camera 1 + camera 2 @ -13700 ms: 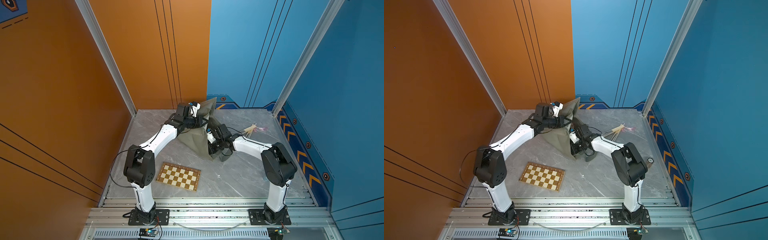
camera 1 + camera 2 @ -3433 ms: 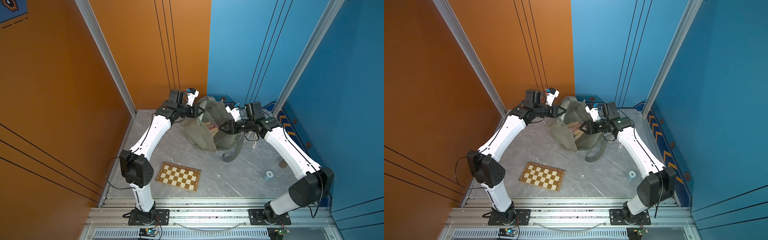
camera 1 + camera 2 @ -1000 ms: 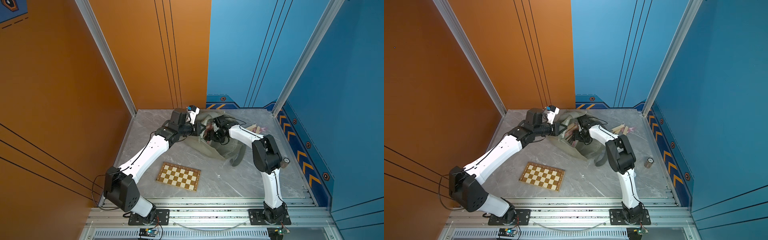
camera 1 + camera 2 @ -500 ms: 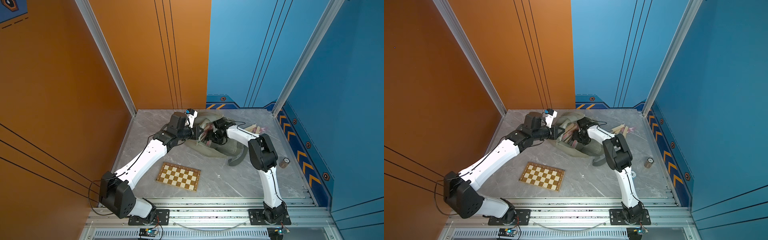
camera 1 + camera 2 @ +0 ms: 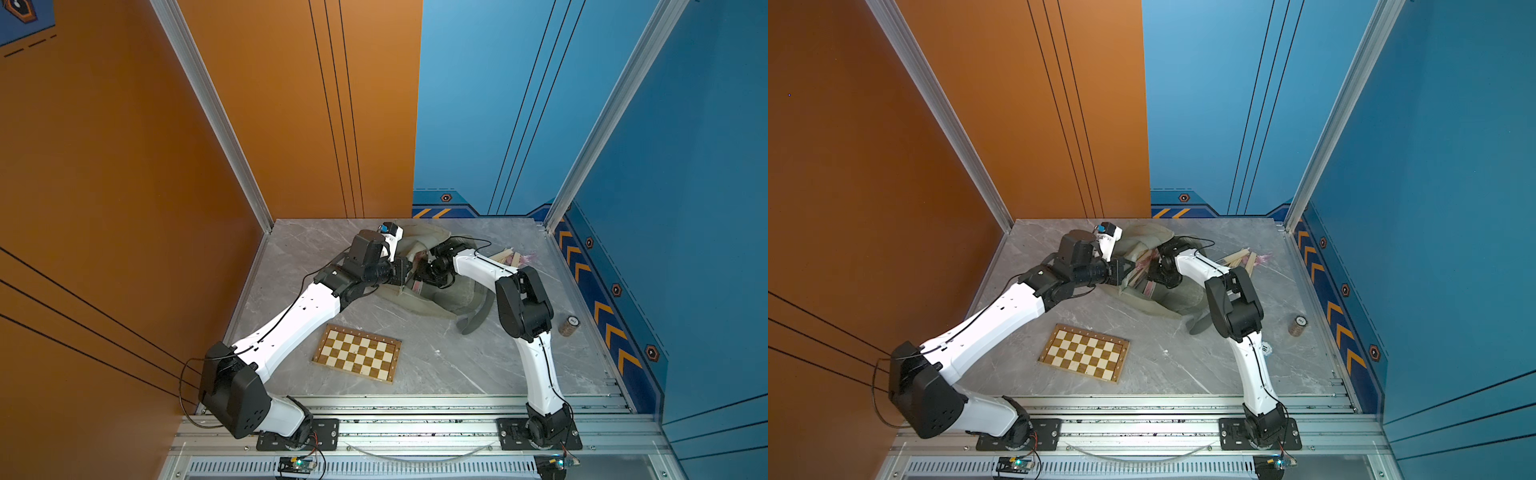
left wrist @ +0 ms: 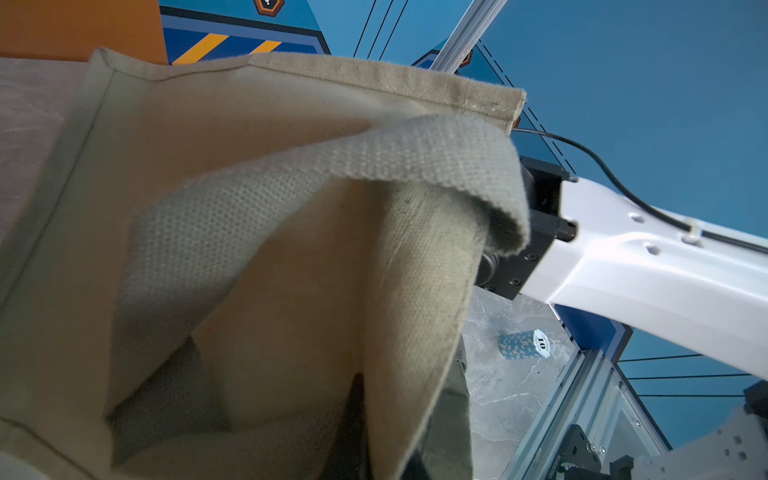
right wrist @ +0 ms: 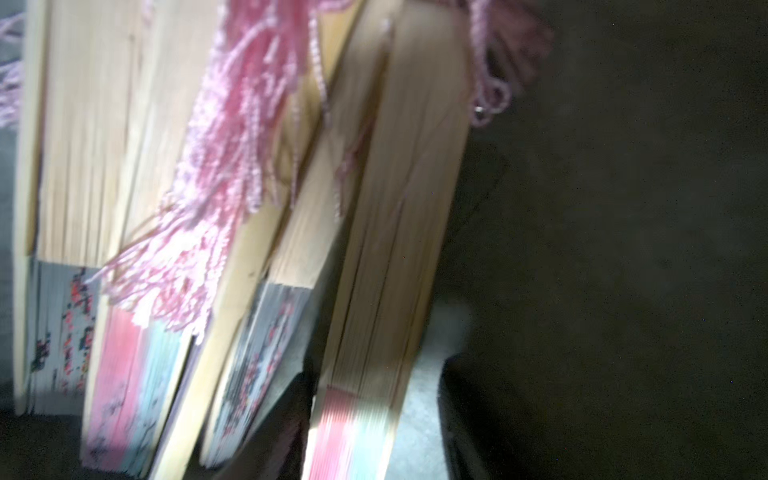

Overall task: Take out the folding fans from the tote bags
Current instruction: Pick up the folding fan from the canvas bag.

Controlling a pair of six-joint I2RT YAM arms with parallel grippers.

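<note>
Folding fans [image 7: 257, 249] bunched inside olive tote bag [image 5: 432, 297], bag rim pinched by pressed-together left gripper [image 5: 405, 270], right gripper [image 5: 423, 276] set at the mouth — it is about half open

Tote bag [image 5: 432, 299]: plain grey-green, with a coarse-woven strap in the same shade.
Folding fans [image 7: 232, 291]: pale bamboo ribs and pink tassels. Leaves are pink fading to pale blue, or white with a red and dark blossom print.
Chessboard [image 5: 356, 353]: brown and cream checks, brown border.
Desk [image 5: 457, 374]: grey marble with pale veins.
Chip stack [image 6: 524, 344]: blue-and-white patterned edge, white face.
Left wall [image 5: 124, 166]: orange.
Right wall [image 5: 685, 166]: blue, with orange chevrons.
</note>
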